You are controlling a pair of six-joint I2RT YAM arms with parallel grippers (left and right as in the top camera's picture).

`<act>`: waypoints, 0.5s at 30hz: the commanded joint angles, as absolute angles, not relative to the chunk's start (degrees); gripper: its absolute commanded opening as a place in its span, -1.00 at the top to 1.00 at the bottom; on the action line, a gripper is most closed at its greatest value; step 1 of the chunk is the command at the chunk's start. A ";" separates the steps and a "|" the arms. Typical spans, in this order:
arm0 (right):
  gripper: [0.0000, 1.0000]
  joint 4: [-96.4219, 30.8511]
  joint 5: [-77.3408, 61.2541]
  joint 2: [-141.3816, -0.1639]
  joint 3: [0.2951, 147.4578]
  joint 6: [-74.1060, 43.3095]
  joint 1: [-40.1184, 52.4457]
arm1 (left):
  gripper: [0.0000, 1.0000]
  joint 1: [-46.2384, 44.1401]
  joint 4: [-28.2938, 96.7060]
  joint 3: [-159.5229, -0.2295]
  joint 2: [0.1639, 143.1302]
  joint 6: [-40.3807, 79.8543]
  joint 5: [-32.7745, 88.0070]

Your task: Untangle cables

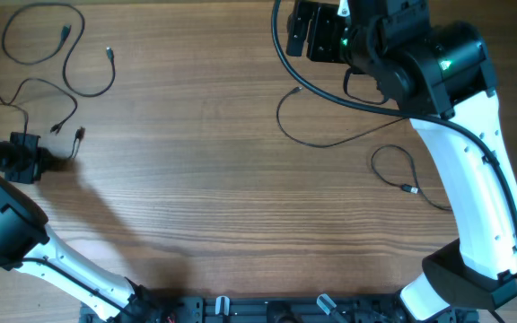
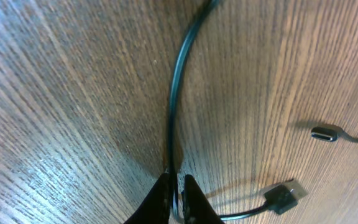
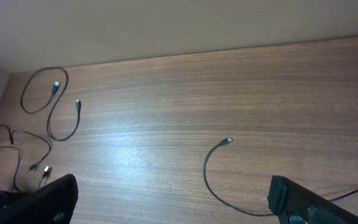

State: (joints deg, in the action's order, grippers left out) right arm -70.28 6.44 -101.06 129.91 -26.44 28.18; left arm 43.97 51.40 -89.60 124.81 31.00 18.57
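**A:** Item one, cables [image 1: 86,88]. They are thin black cords with small plugs [image 2: 326,133]. We count three lying loose at the far-left corner of the table [image 1: 205,197] and two more curled near the right arm [image 1: 474,170].

**B:** Do we log any crossings?

**A:** We see none on the right. In the left cluster we cannot tell.

**B:** What do we enter for handling?

**A:** They are light and limp. We judge that a lifted cable will trail and drag rather than rise whole. The jacket looks smooth, so a pinch on the bare run may slide. We rate the best hold as just behind a plug, where the body thickens.

**B:** Item two, left gripper [image 2: 180,196].

**A:** It is low on the table at the left edge. Its jaws are closed to a sliver, and one cable runs up from between them, pinched mid-run.

**B:** Item three, right gripper [image 3: 171,190].

**A:** It is just right of centre, at the far edge of the table. Its jaws are wide apart with nothing in them.

**B:** What do we note for the views?

**A:** The left wrist alone shows the pinch and two plugs lying just beside it, because from overhead the gripper body covers that spot. The right wrist shows its own open fingers and the left cables spread out, but it crops the cable nearest it. Only overhead lets us list every cable at once.
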 commanded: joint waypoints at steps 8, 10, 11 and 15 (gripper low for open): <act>-0.99 -69.43 6.33 -101.91 130.58 -25.52 28.10 | 0.14 41.12 47.75 -94.17 117.58 27.81 27.14; -1.00 -68.62 6.31 -101.91 130.58 -25.67 28.10 | -0.11 37.58 42.46 -94.15 116.57 22.11 22.63; -0.99 -68.38 6.31 -101.91 130.58 -25.67 28.10 | -0.23 35.48 41.28 -94.13 117.05 22.04 15.81; -0.99 -68.51 6.28 -101.91 130.58 -25.67 28.10 | -0.32 28.75 36.42 -94.08 118.34 20.18 5.58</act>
